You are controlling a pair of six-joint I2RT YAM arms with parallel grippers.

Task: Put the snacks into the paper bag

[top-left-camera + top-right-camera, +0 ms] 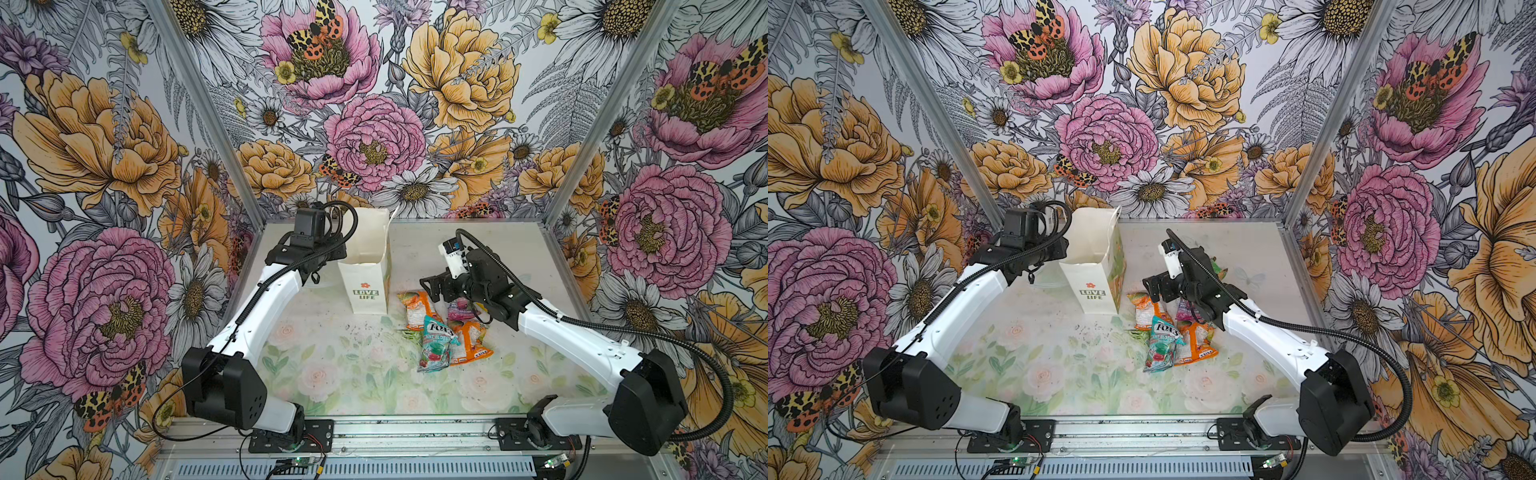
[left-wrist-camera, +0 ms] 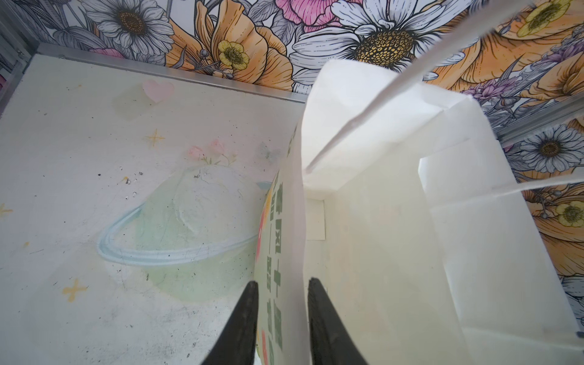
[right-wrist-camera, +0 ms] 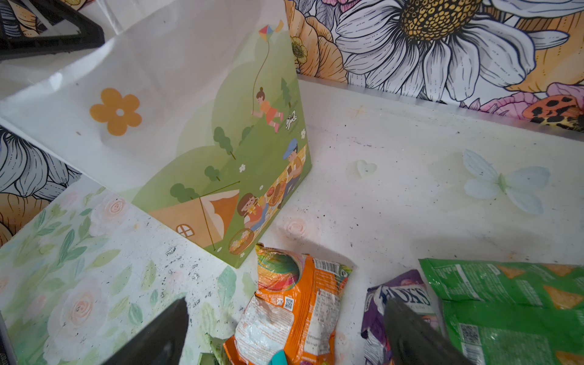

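Note:
The white paper bag (image 1: 365, 286) (image 1: 1092, 286) stands upright and open at the back of the table, its "LOVE LIFE" side facing front. My left gripper (image 2: 282, 284) is at its rim, open a little. One finger (image 2: 246, 316) is outside the wide wall and the other is inside. The snacks lie in a heap right of the bag: an orange-white packet (image 1: 417, 309) (image 3: 294, 309), a teal FOX'S packet (image 1: 436, 343), a second orange one (image 1: 471, 345), a purple one (image 3: 392, 297) and a green one (image 3: 512, 300). My right gripper (image 1: 428, 286) (image 3: 284, 319) hovers open over the heap, holding nothing.
Floral walls with aluminium posts (image 1: 199, 104) close in the table on three sides. The bag's white cord handles (image 2: 379, 104) rise above its mouth. A rail (image 1: 415, 432) runs along the front edge, carrying both arm bases. The rose-printed mat (image 1: 353, 374) covers the table's front.

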